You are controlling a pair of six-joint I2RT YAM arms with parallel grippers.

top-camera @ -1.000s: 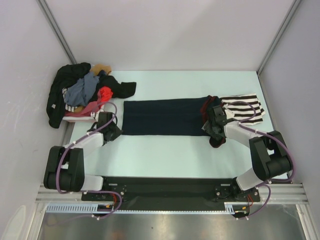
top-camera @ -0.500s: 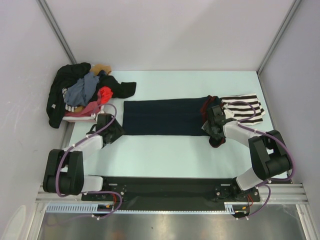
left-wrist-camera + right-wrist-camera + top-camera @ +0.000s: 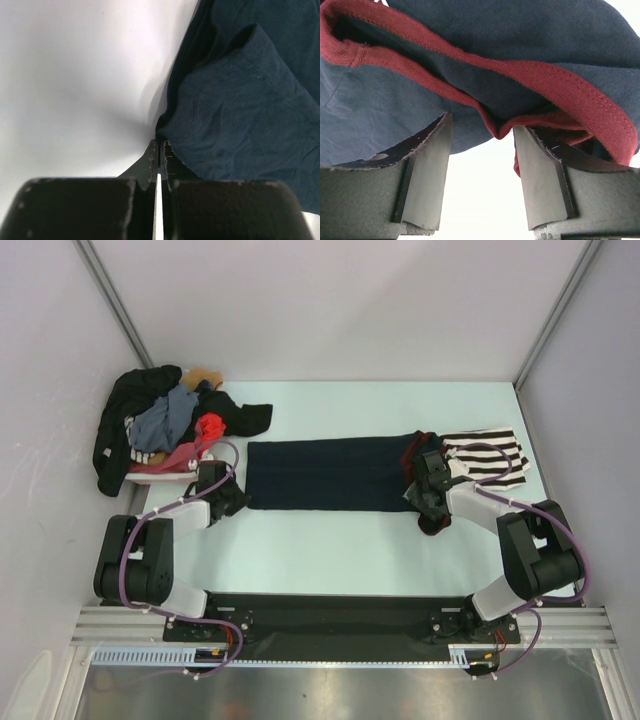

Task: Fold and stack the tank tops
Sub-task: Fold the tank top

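The left gripper (image 3: pixel 160 145) is closed: in the left wrist view its two fingers (image 3: pixel 152 157) stand pressed together, with only a thin slit of light between them. The tips rest low on the tabletop (image 3: pixel 330 540), right at the left near corner of the navy jersey (image 3: pixel 330 475). The hem of the cloth touches the tips on one side. I cannot tell whether any cloth is caught between the fingers.

The right gripper (image 3: pixel 482 125) is open. Its fingers (image 3: pixel 427 165) stand well apart, and a fold of the dark red trim (image 3: pixel 560 85) of the jersey hangs just in front of the gap between them. The trim runs in a curved band across the navy cloth above the fingers. In the top view this gripper is at the right end of the jersey, where the cloth is bunched up.

The jersey lies spread flat in a long rectangle across the middle of the tabletop, between the two grippers. Its lettering is not visible. The striped tank top (image 3: pixel 490 455) lies just beyond the right end of the jersey, partly hidden by the right arm.

At the far left corner stands the pale pink basket (image 3: pixel 160 468), with a pile of mixed clothes (image 3: pixel 170 420) heaped over it and spilling over its sides.
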